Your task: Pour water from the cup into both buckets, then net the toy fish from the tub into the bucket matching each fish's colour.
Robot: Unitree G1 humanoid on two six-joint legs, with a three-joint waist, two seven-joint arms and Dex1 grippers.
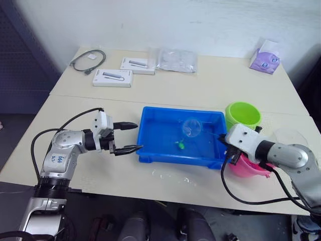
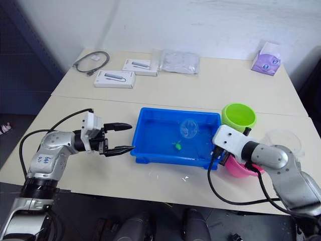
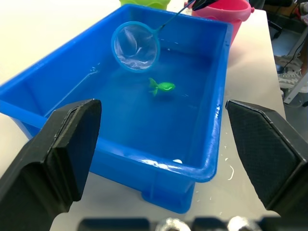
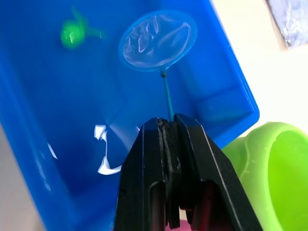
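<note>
1. Here, in the left eye view, the left gripper [image 1: 131, 137] hangs just off the near-left corner of the blue tub [image 1: 150, 150], fingers spread wide and empty. The right gripper [image 1: 224, 142] sits at the tub's right wall, with the lime green bucket [image 1: 243, 115] just beyond it and the pink bucket [image 1: 244, 167] under its wrist. The clear cup [image 1: 288, 136] stands further right.
2. In the left wrist view, straight ahead of the open jaws, one green toy fish [image 3: 162, 87] floats mid-tub; the net [image 3: 135, 46] hovers just past it, ring tilted.
3. In the right wrist view, the jaws are pinched tight on the net's thin handle [image 4: 167, 98], with the ring out ahead of the fingertips and the fish off to one side.
4. Judged step: scooping the green fish. Done well, the ring should dip below the water, slide under the fish from behind, then lift level so it cannot slip off, before swinging to the green bucket beside the jaws.
</note>
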